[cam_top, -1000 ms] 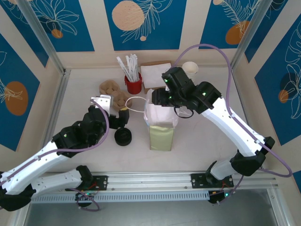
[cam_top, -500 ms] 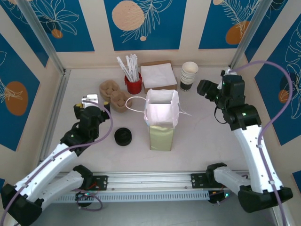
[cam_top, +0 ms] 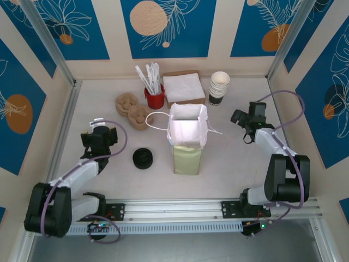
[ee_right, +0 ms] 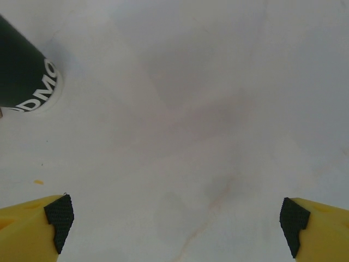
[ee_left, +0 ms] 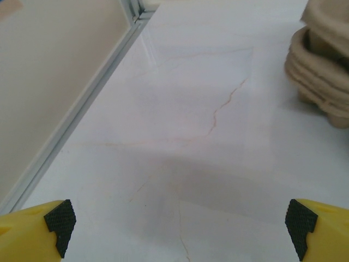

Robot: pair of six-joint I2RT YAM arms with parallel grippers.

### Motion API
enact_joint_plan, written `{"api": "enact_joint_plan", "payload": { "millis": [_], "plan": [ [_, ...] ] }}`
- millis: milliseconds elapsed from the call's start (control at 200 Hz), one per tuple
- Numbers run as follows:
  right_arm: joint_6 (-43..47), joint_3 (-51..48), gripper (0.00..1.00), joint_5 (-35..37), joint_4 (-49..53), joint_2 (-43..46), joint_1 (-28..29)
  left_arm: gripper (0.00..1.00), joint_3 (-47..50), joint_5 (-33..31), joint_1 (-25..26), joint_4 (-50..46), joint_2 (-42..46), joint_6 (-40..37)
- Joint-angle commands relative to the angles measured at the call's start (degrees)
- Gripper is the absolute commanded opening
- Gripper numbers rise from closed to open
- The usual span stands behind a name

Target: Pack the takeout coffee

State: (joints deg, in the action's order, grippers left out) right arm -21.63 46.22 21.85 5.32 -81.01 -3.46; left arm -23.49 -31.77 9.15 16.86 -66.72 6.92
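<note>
2 empty grippers, left gripper and right gripper, sit with jaws spread wide near the table's left and right edges; takeout coffee judged inside the open-topped paper bag at table centre, interior unreadable, so packing looks essentially done.

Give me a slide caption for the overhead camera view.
Left gripper and right gripper, both open, flank the upright white paper bag on the pale table.

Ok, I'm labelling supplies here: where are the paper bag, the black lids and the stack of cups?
paper bag (cam_top: 187, 159): top view, its pale front wall.
black lids (cam_top: 143, 158): top view, uppermost lid's middle.
stack of cups (cam_top: 218, 90): top view, white side wall.
</note>
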Motion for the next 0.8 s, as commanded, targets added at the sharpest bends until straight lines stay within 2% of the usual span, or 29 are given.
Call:
{"api": "enact_joint_plan", "payload": {
  "millis": [0, 85, 165, 230, 320, 410, 475, 525, 570, 595, 625, 675, 720, 765, 795],
  "plan": [
    [6.9, -2.5, 0.99, 5.1, -14.1, -1.7, 1.7, 1.00, 0.9, 3.1, -2.2, 9.4, -4.0, -0.7],
    [6.4, -3.5, 0.99, 2.4, -16.4, -2.2, 1.5, 1.00, 0.6, 5.5, -3.1, 12.2, -7.0, -1.8],
    [7.1, -5.7, 0.99, -3.1, -20.2, -2.0, 1.3, 1.00, 1.2, 8.3, -3.3, 17.6, -8.9, -4.3],
    [7.8, -7.7, 0.99, -2.7, -23.0, -2.8, 1.9, 1.00, 1.1, 10.2, -3.8, 20.5, -10.5, -5.9],
    [9.2, -13.8, 0.99, -3.6, -33.3, -4.4, 3.0, 1.00, 0.5, 14.1, -4.6, 21.9, -12.1, -5.0],
    [14.5, -17.4, 0.99, -3.9, -42.0, -5.0, 6.6, 1.00, 2.9, 18.3, -4.7, 32.9, -17.8, -5.6],
    [15.6, -18.8, 0.99, -3.7, -44.1, -4.6, 7.4, 1.00, 2.1, 21.8, -4.4, 35.7, -22.3, -8.0],
    [14.8, -19.8, 0.99, -5.2, -45.9, -4.5, 6.4, 1.00, 1.6, 22.4, -4.2, 31.8, -20.8, -7.9],
    [14.2, -21.8, 0.99, -8.9, -48.8, -4.8, 4.9, 1.00, 2.1, 22.0, -4.2, 34.8, -21.8, -8.3],
    [14.6, -23.4, 0.99, -11.1, -51.6, -6.4, 4.4, 0.99, 1.8, 21.9, -4.2, 33.1, -21.2, -8.1],
    [14.9, -24.6, 0.99, -10.1, -59.0, -8.0, 4.9, 1.00, 1.9, 21.8, -4.2, 33.3, -21.2, -8.1],
    [15.8, -23.0, 0.99, -10.2, -51.7, -5.8, 5.7, 1.00, 1.8, 21.5, -4.0, 33.0, -21.3, -8.2],
    [15.4, -23.6, 0.99, -12.9, -55.6, -7.1, 4.4, 1.00, 1.8, 21.4, -4.0, 33.8, -21.6, -8.2],
    [15.3, -22.8, 0.99, -13.3, -51.8, -6.0, 4.3, 1.00, 1.8, 21.5, -3.9, 33.3, -21.3, -8.2],
    [15.3, -23.3, 0.99, -13.4, -53.7, -6.6, 4.2, 0.99, 1.8, 21.4, -3.9, 33.6, -21.5, -8.2]
  ]
}}
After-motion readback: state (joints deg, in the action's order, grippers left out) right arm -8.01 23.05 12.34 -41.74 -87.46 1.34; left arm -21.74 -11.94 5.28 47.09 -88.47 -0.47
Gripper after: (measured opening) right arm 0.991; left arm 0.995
